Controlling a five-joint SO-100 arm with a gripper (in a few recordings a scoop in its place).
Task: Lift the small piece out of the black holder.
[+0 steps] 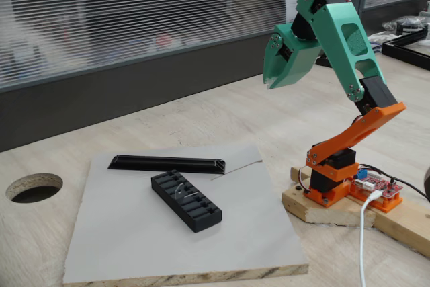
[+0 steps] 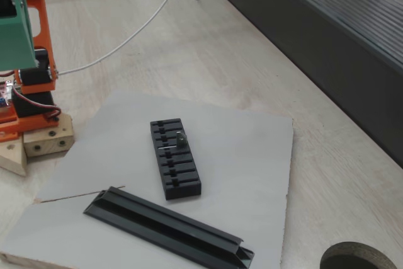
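Seen in a fixed view from the table's near edge: green gripper (image 1: 279, 65) raised high at right, well apart from the grey board (image 1: 134, 247) below – fingers hanging close together, nothing between them, though whether fully closed cannot be told from this side. Black holder (image 1: 186, 200) lying at an angle on the board, a matte moulded block with a row of parallel slots across its top. Small piece (image 1: 180, 193) standing in a slot toward the block's far end, a thin pale sliver against the black. Long black bar (image 1: 168, 164) lying just beyond the holder, thinner and glossier, with a channelled profile. Orange base (image 1: 336, 179) bolted to a raw wooden block at right.

Seen in a fixed view from the opposite side: holder (image 2: 174, 157) near mid-board, ribbed top clearly visible, the piece (image 2: 179, 141) seated in a slot toward its far end – silvery-grey, probably metal, with a faint thin line beside it. Bar (image 2: 170, 228) lying nearer the camera. Pale wood-grain table (image 2: 189, 42) all around, round cut-out (image 2: 365, 257) at the near right corner.

Likely trouble ahead: a tab so thin and smooth slipping from broad plastic fingers, or a slightly offset descent catching the slot walls and dragging the light, unfixed holder across the smooth board
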